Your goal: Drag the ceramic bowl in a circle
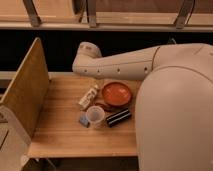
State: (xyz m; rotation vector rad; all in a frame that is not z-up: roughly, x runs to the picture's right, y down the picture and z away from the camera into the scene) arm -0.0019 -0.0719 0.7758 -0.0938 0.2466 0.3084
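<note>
wooden table (pixel 60 135), pale and planked, stands in a dim room with a dark gap behind it and a light rail (pixel 100 22) across the top. an upright wooden panel (pixel 25 95) closes the table's left side. the robot's pale arm (pixel 120 62) reaches across the far edge from its bulky body (pixel 175 115), ending in a rounded joint. the gripper itself does not show, hidden somewhere by the arm, so i cannot tell whether it is open or closed. the ceramic bowl (pixel 117 93) sits on the table just beneath the arm: shallow, round, orange-red with a darker brownish rim, its inside showing only glaze. nearer than the bowl, away from the arm, stands a clear cup (pixel 94 116); its contents cannot be told. a black cylinder (pixel 118 117) lies just beside it, a white packet (pixel 89 96) lies left of the bowl
</note>
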